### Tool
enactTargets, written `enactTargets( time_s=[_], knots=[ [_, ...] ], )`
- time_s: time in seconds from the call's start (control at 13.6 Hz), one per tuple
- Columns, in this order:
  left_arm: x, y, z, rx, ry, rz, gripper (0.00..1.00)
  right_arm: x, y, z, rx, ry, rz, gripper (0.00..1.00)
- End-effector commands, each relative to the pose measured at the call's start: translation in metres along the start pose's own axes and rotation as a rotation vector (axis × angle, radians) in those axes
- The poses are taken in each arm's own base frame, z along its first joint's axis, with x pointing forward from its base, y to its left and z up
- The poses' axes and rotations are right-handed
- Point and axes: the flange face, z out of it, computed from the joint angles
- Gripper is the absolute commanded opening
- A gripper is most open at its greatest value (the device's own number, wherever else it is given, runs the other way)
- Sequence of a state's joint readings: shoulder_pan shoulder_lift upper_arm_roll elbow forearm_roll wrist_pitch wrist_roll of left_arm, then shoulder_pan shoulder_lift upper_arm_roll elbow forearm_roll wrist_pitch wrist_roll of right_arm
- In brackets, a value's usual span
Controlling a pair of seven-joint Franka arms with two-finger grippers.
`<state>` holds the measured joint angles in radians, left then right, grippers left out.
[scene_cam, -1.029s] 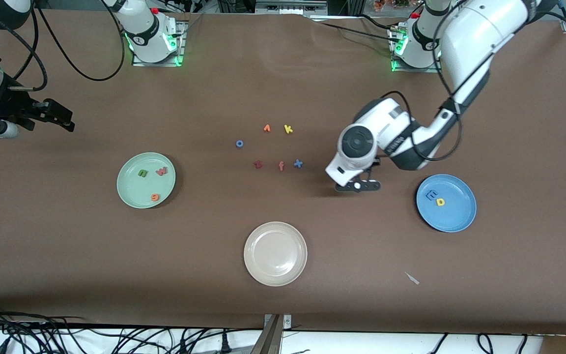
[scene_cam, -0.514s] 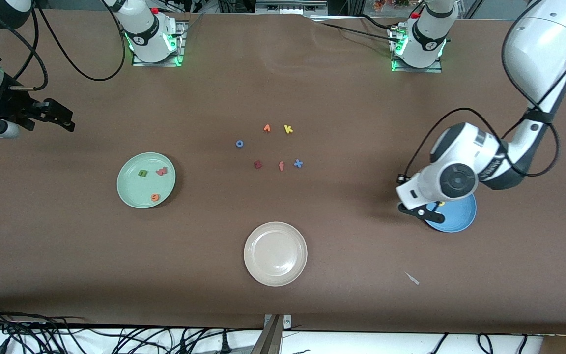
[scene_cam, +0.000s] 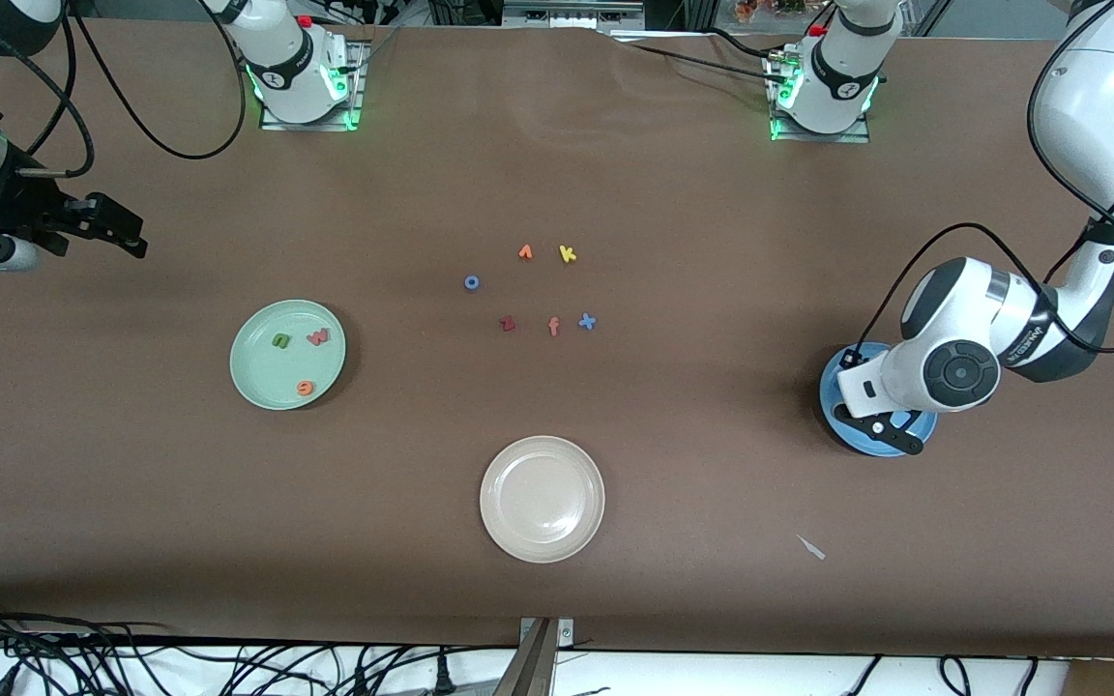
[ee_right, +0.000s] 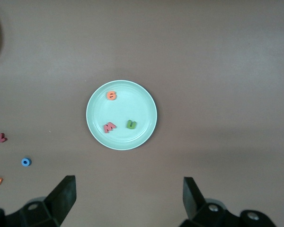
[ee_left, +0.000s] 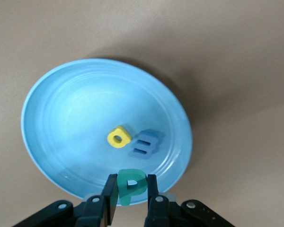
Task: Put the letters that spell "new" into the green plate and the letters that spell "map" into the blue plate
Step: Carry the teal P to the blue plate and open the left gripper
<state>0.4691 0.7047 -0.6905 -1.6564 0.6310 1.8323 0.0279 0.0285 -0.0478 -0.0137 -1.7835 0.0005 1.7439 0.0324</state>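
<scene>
Brown tabletop (scene_cam: 692,503): left claw (ee_left: 131,196) grips a teal p (ee_left: 131,185) over the blue plate (ee_left: 57,118); right claw (ee_right: 128,198) waits, released, off to the side of the green plate (ee_right: 97,101).

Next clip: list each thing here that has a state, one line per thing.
left gripper: shut on teal p, over blue plate
right gripper: open, waiting
blue plate: holds yellow a, blue m
green plate: holds n, w, e
beige plate: empty
</scene>
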Motion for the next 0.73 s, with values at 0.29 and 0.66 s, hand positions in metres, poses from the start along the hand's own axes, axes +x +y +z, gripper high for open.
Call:
enactTargets(
  time_s=[0.29, 0.66],
  knots=[
    [-0.003, -0.028, 0.0, 0.065, 0.018, 0.11, 1.0, -0.004, 0.0, -0.01, -0.01, -0.008, -0.011, 1.0],
    [-0.007, -0.032, -0.024, -0.033, 0.051, 0.027, 1.0, -0.004, -0.004, -0.011, -0.01, 0.003, -0.018, 1.0]
  ],
)
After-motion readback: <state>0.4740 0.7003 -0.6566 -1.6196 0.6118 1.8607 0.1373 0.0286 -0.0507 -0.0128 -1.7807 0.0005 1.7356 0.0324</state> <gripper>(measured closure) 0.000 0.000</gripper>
